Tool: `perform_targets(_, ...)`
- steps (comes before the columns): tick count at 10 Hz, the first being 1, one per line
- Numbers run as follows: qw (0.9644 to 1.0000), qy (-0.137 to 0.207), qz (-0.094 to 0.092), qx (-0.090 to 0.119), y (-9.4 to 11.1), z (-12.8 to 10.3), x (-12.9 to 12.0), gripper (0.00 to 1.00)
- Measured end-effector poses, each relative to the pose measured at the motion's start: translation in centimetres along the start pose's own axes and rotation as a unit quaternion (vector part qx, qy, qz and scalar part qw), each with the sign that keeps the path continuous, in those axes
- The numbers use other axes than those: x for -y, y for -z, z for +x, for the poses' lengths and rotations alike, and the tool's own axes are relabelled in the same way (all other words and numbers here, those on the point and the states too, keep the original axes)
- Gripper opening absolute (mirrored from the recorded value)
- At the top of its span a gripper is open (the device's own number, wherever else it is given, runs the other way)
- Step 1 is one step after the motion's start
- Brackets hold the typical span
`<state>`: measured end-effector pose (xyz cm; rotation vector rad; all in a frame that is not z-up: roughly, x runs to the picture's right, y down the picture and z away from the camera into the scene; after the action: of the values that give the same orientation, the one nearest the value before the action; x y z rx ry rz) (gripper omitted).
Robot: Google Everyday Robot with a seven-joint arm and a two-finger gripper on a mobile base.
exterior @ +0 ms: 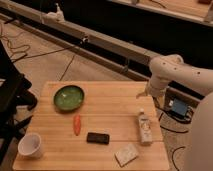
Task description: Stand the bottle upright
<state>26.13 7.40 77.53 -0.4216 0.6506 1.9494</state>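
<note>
On wooden table [110,107]: bottle [145,128] lying flat | gripper [142,94] over far-right edge, opening unclear | tan floor [40,70] behind

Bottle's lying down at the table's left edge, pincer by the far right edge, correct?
No: the camera view shows the bottle lying down near the table's right edge, not the left. The pincer is by the far right edge, as you say.

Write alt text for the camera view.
A small pale bottle lies on its side near the right edge of a wooden table, with the robot's gripper at the table's far right edge, apart from it. Also there: green bowl, orange carrot, black phone, white cup, pale block.
</note>
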Motion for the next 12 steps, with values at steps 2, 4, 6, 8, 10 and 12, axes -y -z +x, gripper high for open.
perform_targets(2, 1.0000, 0.001, 0.001, -0.003, -0.2, 0.1, -0.1, 0.80)
perform_targets(4, 0.9995, -0.001, 0.003, -0.030, -1.8, 1.3, 0.0, 0.80)
perform_targets(6, 0.9979, -0.006, -0.010, -0.063, -3.8, 2.5, -0.3, 0.80)
perform_targets(8, 0.9963, -0.009, -0.024, -0.082, -5.3, 3.0, -0.7, 0.80)
perform_targets(10, 0.9956, -0.004, -0.025, -0.090, -6.6, 2.8, -0.7, 0.80)
perform_targets(12, 0.9958, 0.022, -0.008, -0.089, -8.5, 2.5, -0.3, 0.80)
